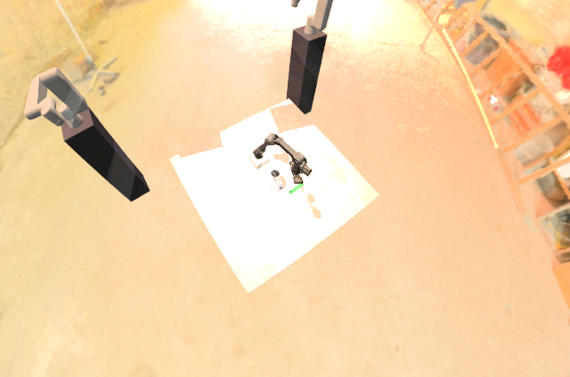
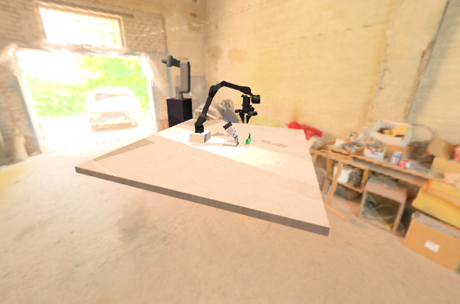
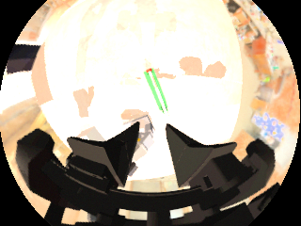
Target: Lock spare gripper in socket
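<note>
The green lock pin [image 1: 296, 188] [image 2: 247, 139] [image 3: 157, 90] lies flat on the table [image 1: 257, 248] [image 2: 223, 182], out of the socket. The pale mount [image 1: 278, 184] [image 2: 233, 136] stands just left of the pin, with a dark spare gripper [image 1: 275, 173] [image 2: 228, 126] tilted on top of it; I cannot tell how deep it sits. My gripper [image 1: 297, 179] [image 2: 246, 119] [image 3: 152, 124] hangs above the pin, pointing down. Its fingers are partly apart with nothing between them. In the wrist view the pin lies just ahead of the fingertips.
My arm's white base block [image 1: 260, 163] [image 2: 200, 137] sits behind the mount. Two grey arms on dark pedestals [image 1: 105, 151] [image 1: 305, 64] [image 2: 179, 109] stand off the table. Cluttered shelves [image 2: 386, 167] line the right wall.
</note>
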{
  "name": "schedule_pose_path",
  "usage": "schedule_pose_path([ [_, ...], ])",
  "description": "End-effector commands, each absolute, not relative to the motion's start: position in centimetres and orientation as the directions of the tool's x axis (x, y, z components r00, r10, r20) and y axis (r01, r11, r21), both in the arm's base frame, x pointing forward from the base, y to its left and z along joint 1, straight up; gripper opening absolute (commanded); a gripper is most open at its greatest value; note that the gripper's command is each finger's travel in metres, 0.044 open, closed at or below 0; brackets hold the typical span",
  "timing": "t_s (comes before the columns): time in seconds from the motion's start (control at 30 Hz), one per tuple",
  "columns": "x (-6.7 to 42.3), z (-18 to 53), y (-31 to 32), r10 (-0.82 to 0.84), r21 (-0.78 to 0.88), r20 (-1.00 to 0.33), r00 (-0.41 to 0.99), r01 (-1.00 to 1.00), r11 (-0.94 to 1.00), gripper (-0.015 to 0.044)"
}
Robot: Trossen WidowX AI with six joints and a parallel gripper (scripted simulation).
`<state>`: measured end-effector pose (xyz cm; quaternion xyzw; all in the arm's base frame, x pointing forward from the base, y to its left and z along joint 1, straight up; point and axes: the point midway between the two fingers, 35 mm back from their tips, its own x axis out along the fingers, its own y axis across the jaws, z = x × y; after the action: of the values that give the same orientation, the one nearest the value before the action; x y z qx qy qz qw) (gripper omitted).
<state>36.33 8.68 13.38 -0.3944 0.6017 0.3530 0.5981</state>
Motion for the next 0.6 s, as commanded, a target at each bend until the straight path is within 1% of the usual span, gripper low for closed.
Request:
schedule_pose_path([
  [0.0, 39.3, 12.1, 10.3, -0.243, -0.037, -0.969, 0.041, -0.999, -0.022, 0.018],
  [0.37, 39.3, 12.0, 10.3, -0.243, -0.037, -0.969, 0.041, -0.999, -0.022, 0.018],
  [0.57, 39.6, 9.4, 10.4, -0.243, -0.037, -0.969, 0.041, -0.999, -0.022, 0.018],
])
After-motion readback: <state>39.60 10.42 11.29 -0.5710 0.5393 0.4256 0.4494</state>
